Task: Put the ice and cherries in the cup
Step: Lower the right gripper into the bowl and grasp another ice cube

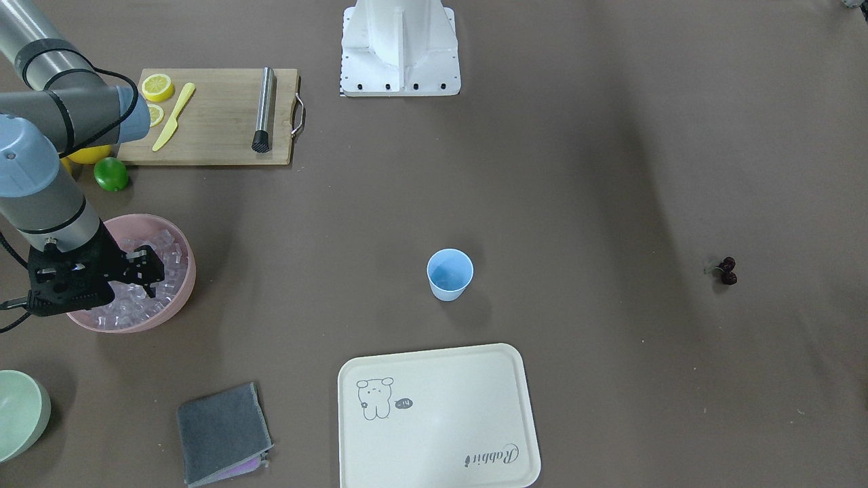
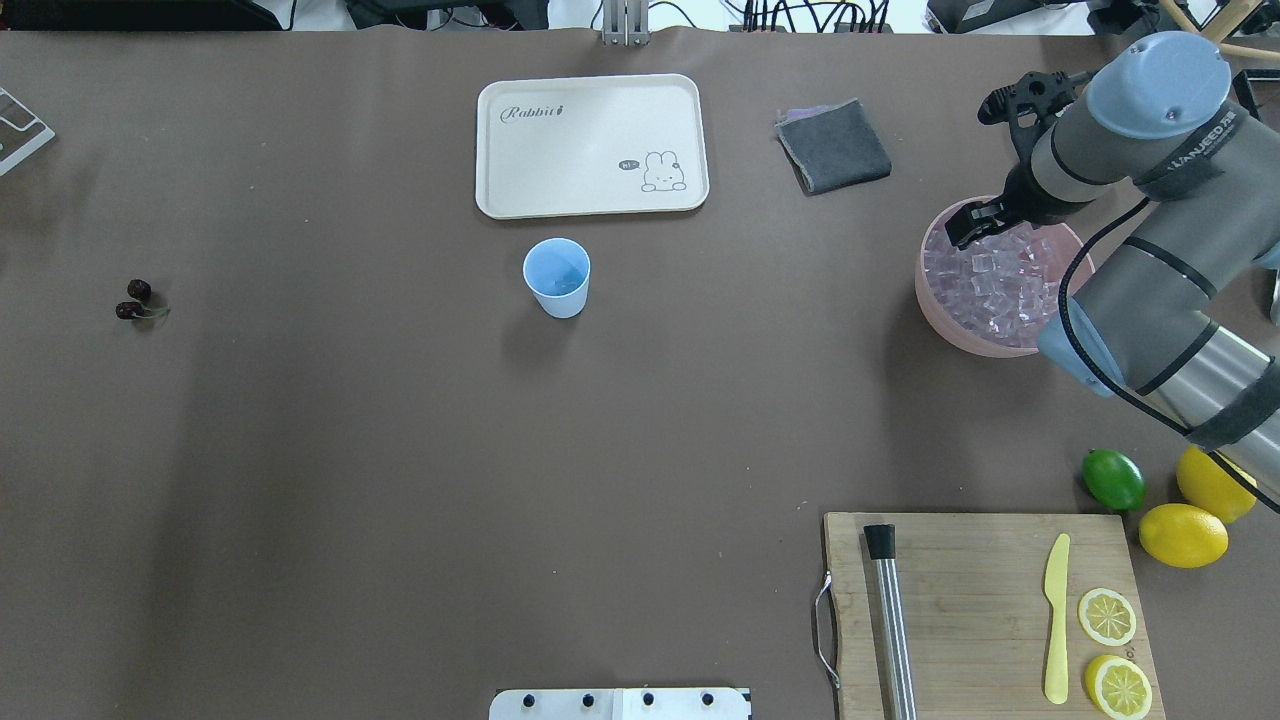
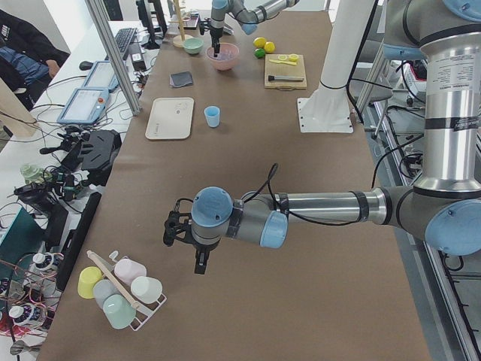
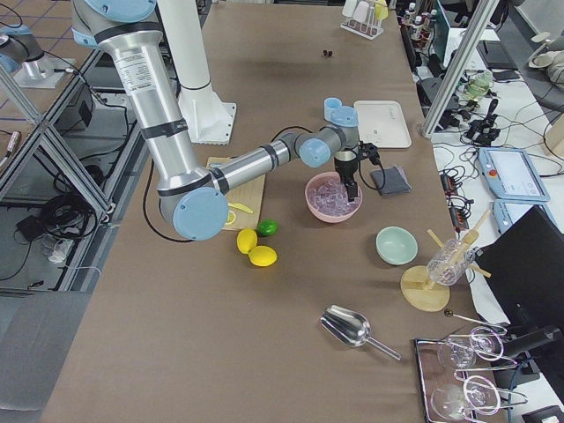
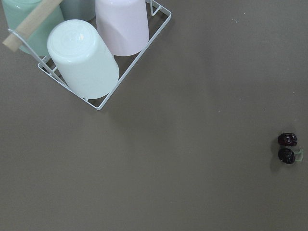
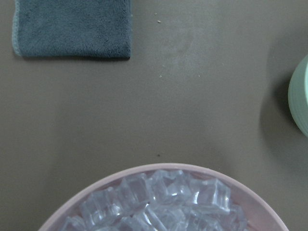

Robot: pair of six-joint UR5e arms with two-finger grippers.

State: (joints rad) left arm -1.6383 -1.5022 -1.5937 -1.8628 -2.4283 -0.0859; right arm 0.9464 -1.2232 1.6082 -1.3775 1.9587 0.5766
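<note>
The light-blue cup point(image 2: 557, 277) stands upright mid-table, also in the front view point(image 1: 449, 274). Clear ice cubes point(image 2: 990, 280) fill the pink bowl point(image 2: 935, 300) and show in the right wrist view point(image 6: 163, 202). My right gripper point(image 1: 152, 272) hangs tilted just over the ice and looks open and empty; it also shows overhead point(image 2: 962, 228). The dark cherries point(image 2: 133, 300) lie on the table far to the left, also in the left wrist view point(image 5: 288, 147). My left gripper point(image 3: 173, 229) hovers above the table's left end; I cannot tell whether it is open.
A cream tray point(image 2: 590, 145) lies just beyond the cup, with a grey cloth point(image 2: 832, 147) to its right. A cutting board point(image 2: 980, 600) holds a knife, a metal rod and lemon slices. A lime point(image 2: 1112, 478) and lemons lie beside it. A wire cup rack point(image 5: 91, 57) stands near the left arm.
</note>
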